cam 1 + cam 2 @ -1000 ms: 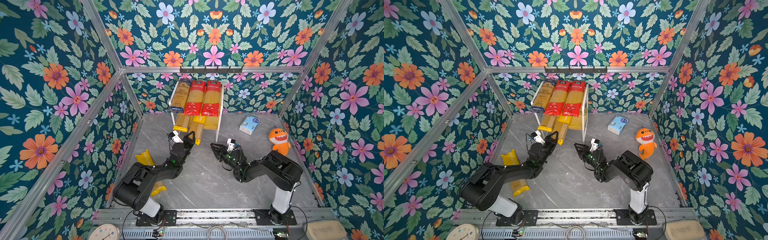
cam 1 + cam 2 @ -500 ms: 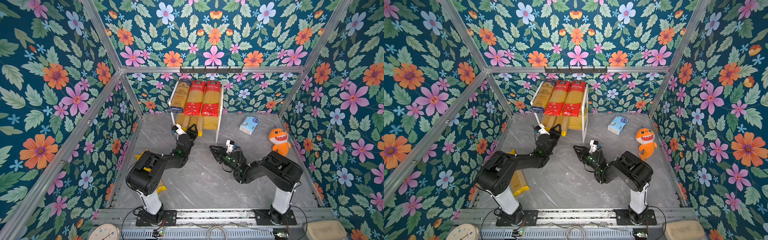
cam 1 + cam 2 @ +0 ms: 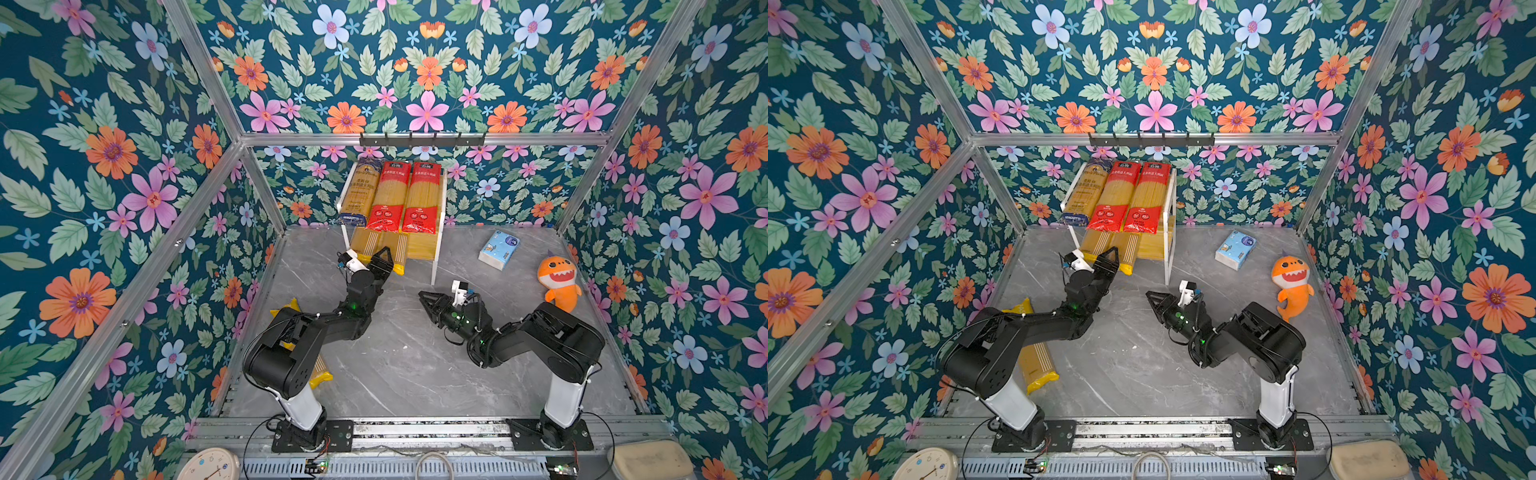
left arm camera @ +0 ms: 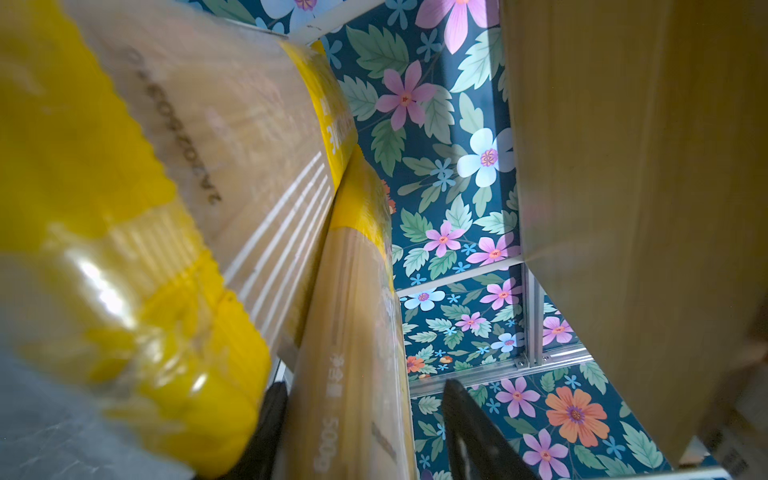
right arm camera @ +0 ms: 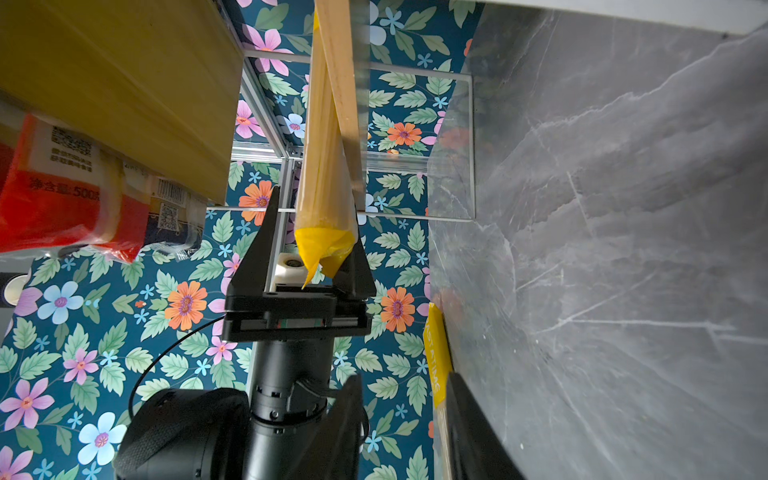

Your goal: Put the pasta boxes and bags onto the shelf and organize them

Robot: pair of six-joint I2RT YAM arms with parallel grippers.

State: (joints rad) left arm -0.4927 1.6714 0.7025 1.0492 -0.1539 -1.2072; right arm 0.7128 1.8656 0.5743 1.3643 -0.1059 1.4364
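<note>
Currently, taking the back wall as 12 o'clock in both top views, the shelf (image 3: 434, 268) stands at 12 o'clock on the grey floor (image 3: 399, 374). The upper tier carries three packs side by side. A navy pack (image 3: 360, 191) lies toward 11 o'clock, then a red pack (image 3: 388, 195), then a second red pack (image 3: 423, 193). The lower tier carries a yellow pack (image 3: 363, 239) and, beside it, another yellow pack (image 3: 397, 247). Their near ends overhang the front edge.

The left gripper (image 3: 383, 258) is at the lower tier's front edge. Its jaws stand apart, one on either side of the near end of one of these yellow packs. In the right wrist view, one finger (image 5: 264, 241) shows a clear gap to the wrapper. The opposite finger lies close to the wrapper; contact cannot be confirmed.

The right gripper (image 3: 423, 296) is over the floor near centre, tips aimed toward 10 o'clock, well apart from the shelf. Its jaws are narrowly parted with nothing between them.

A third yellow pack (image 3: 1038, 361) lies on the floor at 9 o'clock, partly beneath the left arm (image 3: 316, 328). A tissue pack (image 3: 498, 250) lies between 1 and 2 o'clock. An orange plush (image 3: 559, 282) sits between 2 and 3 o'clock.
</note>
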